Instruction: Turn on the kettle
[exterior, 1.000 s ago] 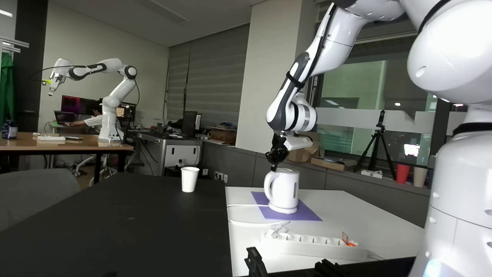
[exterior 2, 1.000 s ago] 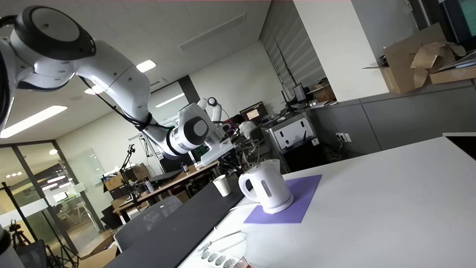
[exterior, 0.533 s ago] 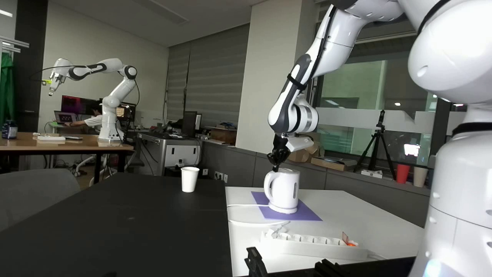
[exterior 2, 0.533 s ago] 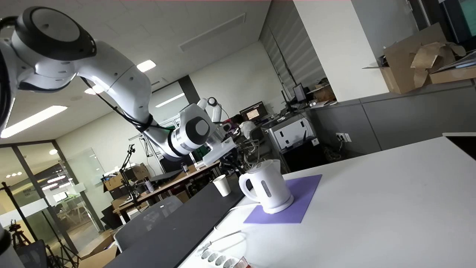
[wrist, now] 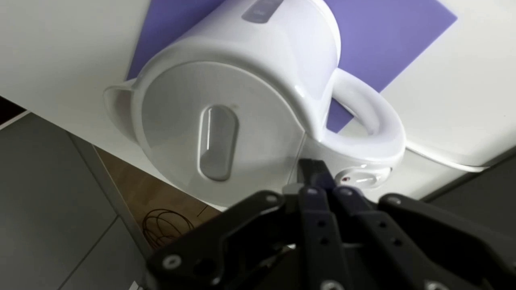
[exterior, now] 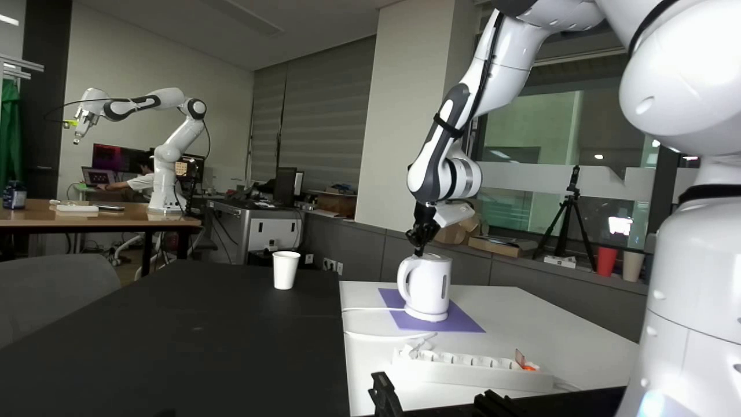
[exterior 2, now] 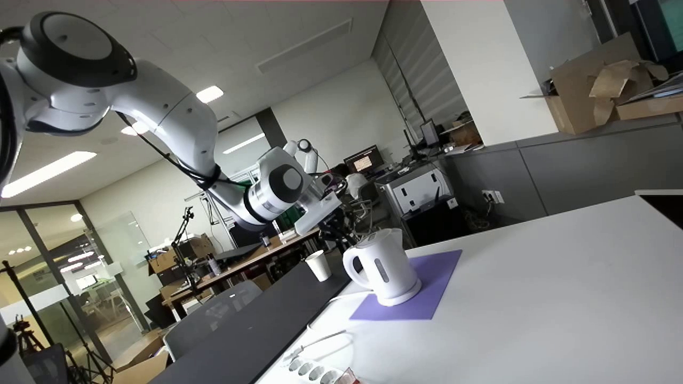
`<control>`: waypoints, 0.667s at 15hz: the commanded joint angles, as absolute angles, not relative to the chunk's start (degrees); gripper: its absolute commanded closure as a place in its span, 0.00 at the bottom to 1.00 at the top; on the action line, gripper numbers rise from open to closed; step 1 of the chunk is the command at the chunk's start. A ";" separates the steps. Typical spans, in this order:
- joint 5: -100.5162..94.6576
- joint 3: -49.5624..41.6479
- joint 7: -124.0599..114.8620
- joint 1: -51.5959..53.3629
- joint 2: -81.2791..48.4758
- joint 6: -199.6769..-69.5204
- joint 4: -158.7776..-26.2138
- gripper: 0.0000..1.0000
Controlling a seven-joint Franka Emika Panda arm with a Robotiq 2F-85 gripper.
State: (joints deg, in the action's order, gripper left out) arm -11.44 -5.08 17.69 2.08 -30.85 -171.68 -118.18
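The white kettle (exterior: pixel 431 286) stands upright on a purple sheet (exterior: pixel 463 321); it also shows in an exterior view (exterior 2: pixel 394 272) and in the wrist view (wrist: pixel 262 108). Its loop handle (wrist: pixel 383 121) points right in the wrist view, with an oval switch having a small red mark (wrist: pixel 360 177) at the handle's top. My black gripper (wrist: pixel 317 167) is shut and empty, its fingertips over the kettle's top between the lid and the switch. In the exterior views the gripper (exterior: pixel 418 253) (exterior 2: pixel 347 245) is at the kettle's top. I cannot tell whether it touches.
A white paper cup (exterior: pixel 285 270) stands on the black table (exterior: pixel 191 336). A power strip (exterior: pixel 472 368) lies on the white table (exterior: pixel 538 324) in front of the kettle. A white cord (wrist: pixel 443 159) runs from the kettle. The table edge is close behind the kettle.
My gripper has moved slightly right in both exterior views, from near the handle's top toward the kettle's lid. The kettle and cup have not moved.
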 commanded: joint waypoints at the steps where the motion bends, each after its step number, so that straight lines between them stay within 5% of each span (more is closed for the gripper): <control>1: -12.48 -4.59 15.09 1.98 -28.79 -171.91 -117.24 1.00; 4: -11.77 -2.35 16.26 0.62 -25.96 -170.07 -117.61 1.00; 5: -12.23 -2.45 16.50 0.97 -24.94 -167.14 -117.41 0.92; 6: -12.42 -1.89 17.19 0.76 -24.08 -164.41 -117.27 0.74; 10: -14.91 -3.40 15.70 2.30 -21.16 -152.37 -115.87 0.47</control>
